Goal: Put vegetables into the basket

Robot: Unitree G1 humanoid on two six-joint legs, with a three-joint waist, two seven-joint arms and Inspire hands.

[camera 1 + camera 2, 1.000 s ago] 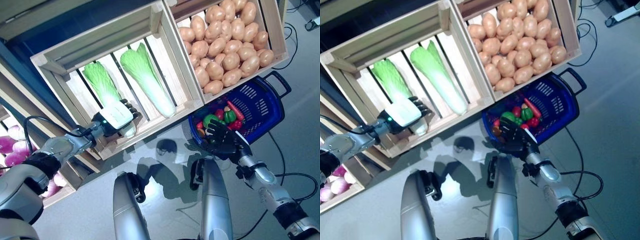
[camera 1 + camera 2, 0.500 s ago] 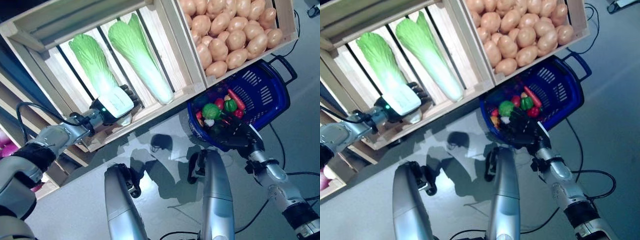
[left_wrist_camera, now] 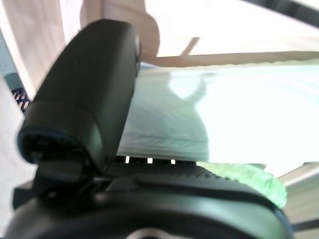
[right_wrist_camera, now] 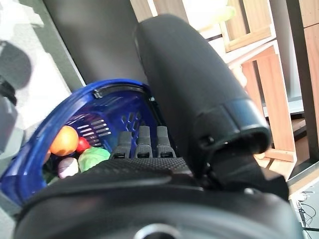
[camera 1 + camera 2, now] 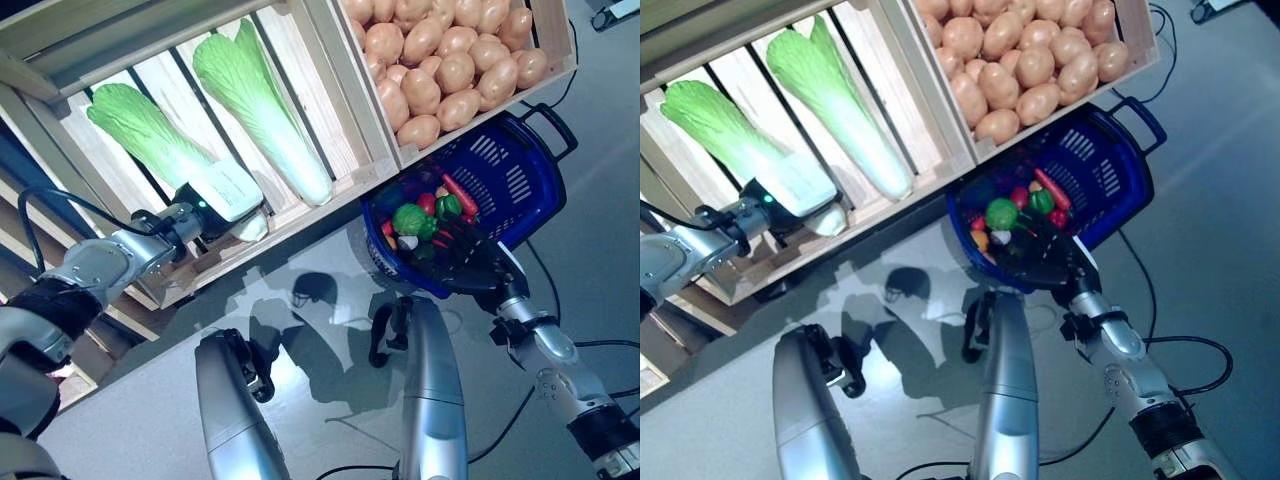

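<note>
I noted my left robot hand (image 5: 222, 193) had closed round the nearer cabbage's (image 5: 165, 150) stalk end in the crate (image 5: 345, 110), pick apparently secured, while my right robot hand (image 5: 466, 262) stayed open over the basket (image 5: 520, 190) rim.

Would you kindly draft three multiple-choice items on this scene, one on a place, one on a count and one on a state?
1. Where is the left hand?
A. At the stem end of a cabbage in the slatted crate
B. Among the potatoes
C. Inside the basket

2. How many cabbages lie in the slatted crate?
A. One
B. Two
C. Four

3. What is the state of the blue basket?
A. Empty
B. Upside down
C. Holding vegetables, with the open right hand over it

Answers:
1 A, the hand sits on the left cabbage.
2 B, the left cabbage and the right cabbage lie side by side.
3 C, red and green vegetables show inside it, fingers over its rim.
</note>
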